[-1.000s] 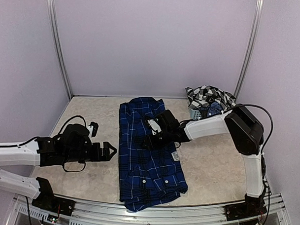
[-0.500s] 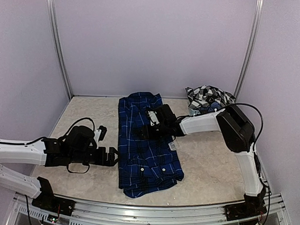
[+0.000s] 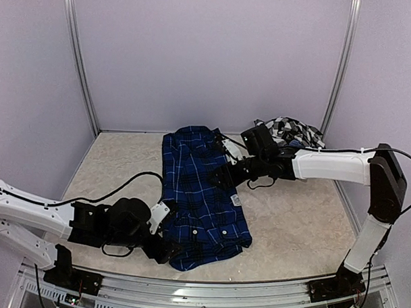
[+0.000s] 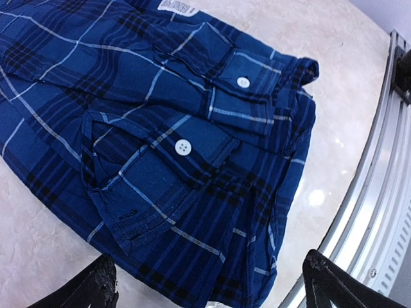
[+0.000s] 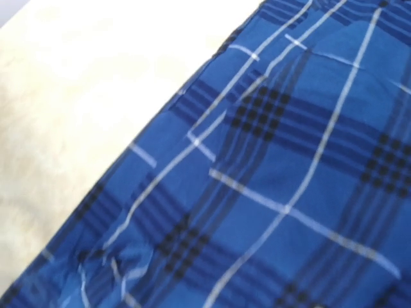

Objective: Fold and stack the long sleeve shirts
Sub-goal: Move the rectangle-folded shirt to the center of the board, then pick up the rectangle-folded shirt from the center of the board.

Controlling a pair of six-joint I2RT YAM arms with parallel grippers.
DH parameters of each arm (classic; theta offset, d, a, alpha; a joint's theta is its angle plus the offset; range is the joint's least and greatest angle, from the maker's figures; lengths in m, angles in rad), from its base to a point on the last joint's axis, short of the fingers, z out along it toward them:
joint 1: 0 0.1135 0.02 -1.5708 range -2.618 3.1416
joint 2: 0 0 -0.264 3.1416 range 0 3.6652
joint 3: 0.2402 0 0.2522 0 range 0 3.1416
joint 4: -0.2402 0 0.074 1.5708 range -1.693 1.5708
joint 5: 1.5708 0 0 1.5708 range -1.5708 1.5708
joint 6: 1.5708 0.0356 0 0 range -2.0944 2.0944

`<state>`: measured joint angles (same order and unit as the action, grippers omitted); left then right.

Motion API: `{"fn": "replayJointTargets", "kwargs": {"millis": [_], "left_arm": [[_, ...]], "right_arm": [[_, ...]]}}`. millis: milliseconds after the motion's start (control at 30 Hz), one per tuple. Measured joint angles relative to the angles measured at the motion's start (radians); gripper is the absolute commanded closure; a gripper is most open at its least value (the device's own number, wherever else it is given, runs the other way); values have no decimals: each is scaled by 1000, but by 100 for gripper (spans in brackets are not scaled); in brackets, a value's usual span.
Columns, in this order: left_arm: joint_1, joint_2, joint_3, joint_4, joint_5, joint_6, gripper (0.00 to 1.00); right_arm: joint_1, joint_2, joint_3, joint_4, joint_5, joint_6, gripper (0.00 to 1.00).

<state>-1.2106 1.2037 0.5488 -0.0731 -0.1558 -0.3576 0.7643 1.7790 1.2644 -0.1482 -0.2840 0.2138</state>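
the navy shirt [image 3: 201, 194] lies flat on the desk [image 3: 291, 224], collar toward 12 o'clock. the left jaws hang spread wide over its hem at 7 o'clock. the right jaws are at its 3 o'clock edge; they are part open. the checked shirt [image 3: 287, 130] sits heaped at 2 o'clock.

My left arm [image 3: 48, 213] lies low, coming in from the left. My left gripper [image 3: 163, 250] sits at the near-left corner of the navy shirt [image 3: 197, 201], fingers [image 4: 96, 285] spread wide. My right arm [image 3: 333, 165] extends from the right, and my right gripper [image 3: 221, 176] is raised above the shirt's right edge. Its jaws stand part open.
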Motion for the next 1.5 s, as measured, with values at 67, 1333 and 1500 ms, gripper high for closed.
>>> {"fn": "replayJointTargets", "kwargs": {"millis": [67, 1333, 1500], "left_arm": [[-18, 49, 40, -34, -12, 32, 3], [5, 527, 441, -525, 84, 256, 86], [5, 527, 441, -525, 135, 296, 99]], "right_arm": [[-4, -58, -53, -7, -5, -4, 32], [-8, -281, -362, -29, -7, 87, 32], [-5, -364, -411, -47, -12, 85, 31]]}}
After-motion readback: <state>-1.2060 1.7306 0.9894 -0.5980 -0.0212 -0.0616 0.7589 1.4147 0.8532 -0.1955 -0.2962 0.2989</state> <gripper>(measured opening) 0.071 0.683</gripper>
